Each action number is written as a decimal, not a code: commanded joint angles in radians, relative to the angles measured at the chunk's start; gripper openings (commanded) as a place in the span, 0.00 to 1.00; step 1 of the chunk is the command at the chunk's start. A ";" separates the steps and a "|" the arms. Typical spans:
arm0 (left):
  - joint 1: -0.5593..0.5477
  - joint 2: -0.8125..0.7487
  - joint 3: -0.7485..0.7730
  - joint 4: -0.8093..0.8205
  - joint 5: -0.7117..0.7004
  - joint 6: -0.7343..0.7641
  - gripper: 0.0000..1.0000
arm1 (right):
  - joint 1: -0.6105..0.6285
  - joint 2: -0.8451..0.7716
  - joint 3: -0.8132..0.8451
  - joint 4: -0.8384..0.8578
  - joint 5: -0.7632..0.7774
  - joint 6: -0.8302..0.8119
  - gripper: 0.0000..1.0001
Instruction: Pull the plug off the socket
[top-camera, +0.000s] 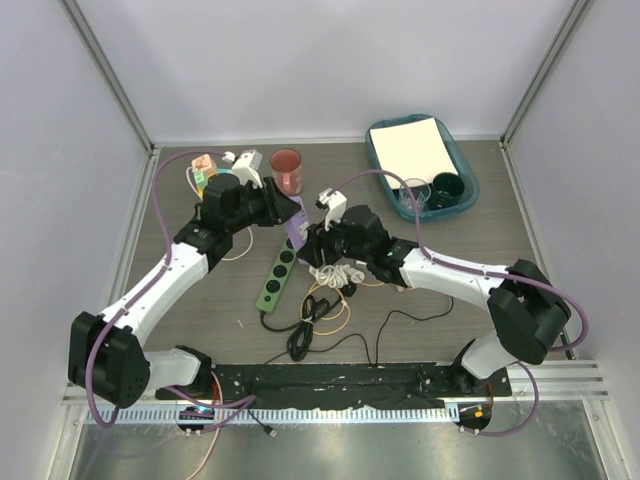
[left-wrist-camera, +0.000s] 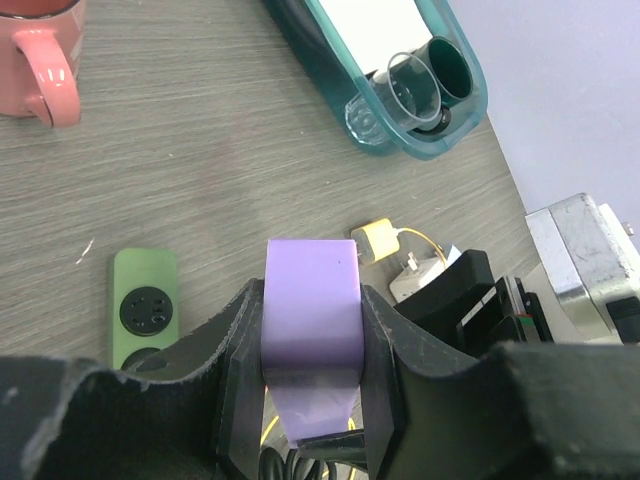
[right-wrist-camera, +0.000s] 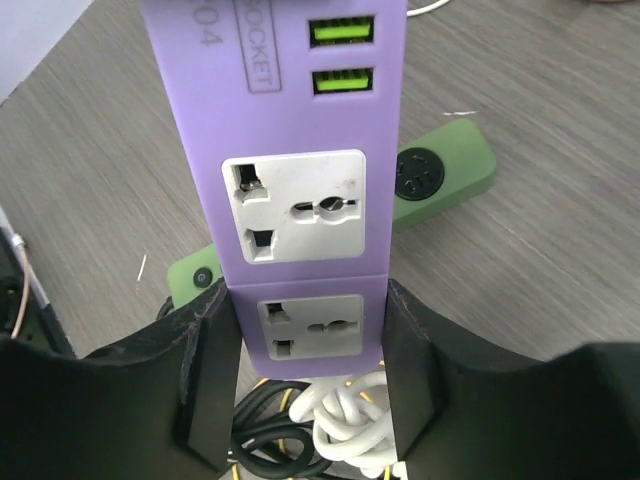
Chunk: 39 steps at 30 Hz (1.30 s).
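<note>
The long green power strip (top-camera: 279, 277) with round black outlets lies flat on the grey wood-grain tabletop (top-camera: 450, 230), about 6 o'clock from the purple plastic power strip (right-wrist-camera: 290, 200). My left arm (top-camera: 165, 275) reaches in from 8 o'clock and my right arm (top-camera: 450, 275) from 4. My left end effector (left-wrist-camera: 312, 335) and right end effector (right-wrist-camera: 310, 345) each pinch the purple strip's sides.

The right tool (right-wrist-camera: 308, 335) has its two black fingers (right-wrist-camera: 205, 380) pressed against both long sides of an upright purple power strip (right-wrist-camera: 290, 110), level with the lower of its two white universal sockets. Two green USB ports (right-wrist-camera: 343, 55) sit above them. Behind it, a green power strip (right-wrist-camera: 455, 165) lies slanted on the grey counter (right-wrist-camera: 540, 250), one round black outlet (right-wrist-camera: 418, 172) showing. A bundled white cord (right-wrist-camera: 345, 420) and a black cord (right-wrist-camera: 265, 425) lie between the fingers.
</note>
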 joint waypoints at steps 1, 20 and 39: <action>-0.001 -0.027 0.019 0.037 -0.005 -0.023 0.06 | 0.003 -0.027 0.038 0.059 0.138 -0.012 0.05; 0.005 -0.231 -0.009 -0.120 -0.524 0.042 1.00 | -0.228 0.097 0.482 -0.262 0.117 0.008 0.01; 0.014 -0.095 0.088 -0.293 -0.767 0.092 0.96 | -0.288 0.705 0.978 -0.625 0.254 0.154 0.49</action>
